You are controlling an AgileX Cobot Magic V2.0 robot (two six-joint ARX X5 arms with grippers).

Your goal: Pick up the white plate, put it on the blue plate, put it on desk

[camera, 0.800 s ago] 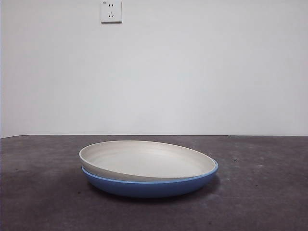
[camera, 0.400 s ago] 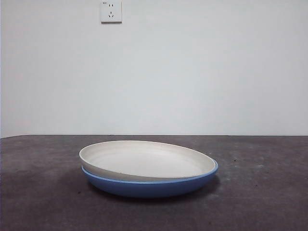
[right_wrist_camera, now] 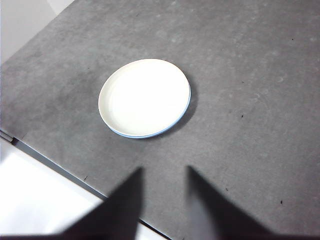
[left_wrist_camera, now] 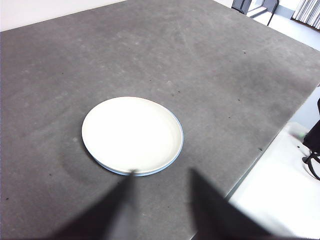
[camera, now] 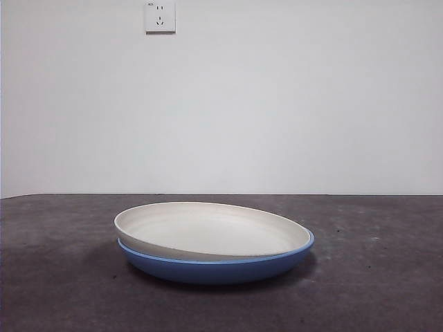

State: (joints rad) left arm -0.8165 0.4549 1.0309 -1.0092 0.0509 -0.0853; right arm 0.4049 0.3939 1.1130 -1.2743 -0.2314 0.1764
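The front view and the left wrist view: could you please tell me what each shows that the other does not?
Only the front view shows the white wall socket and that the round cream plate sits tilted in the glossy round blue plate. Only the left wrist view shows the left gripper, its black jaws apart and holding nothing, and the desk's edge. Both show the stacked plates on the dark grey desk.
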